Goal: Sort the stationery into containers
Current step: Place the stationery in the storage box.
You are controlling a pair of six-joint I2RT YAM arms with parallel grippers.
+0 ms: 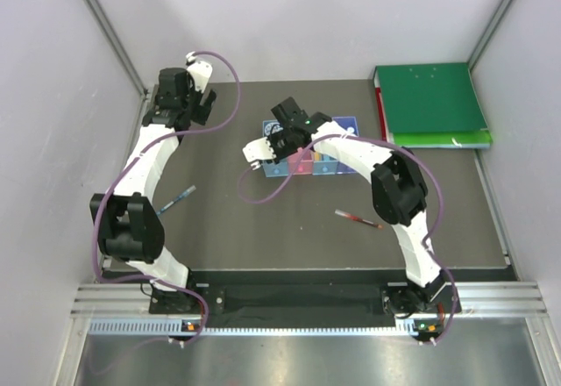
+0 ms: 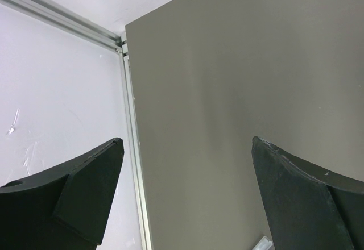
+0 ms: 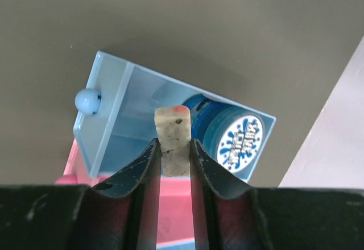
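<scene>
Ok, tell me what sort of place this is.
Probably a robot test cell: left arm and right arm bolted at a rail, white walls boxing in a dark table, trays and a binder staged.

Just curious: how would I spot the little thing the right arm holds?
Find the row of coloured trays mid-table, left of the green binder. Above them the right gripper is shut on a small eraser: a stubby off-white block with a red-tipped corner, unlike the round blue tape roll below.
</scene>
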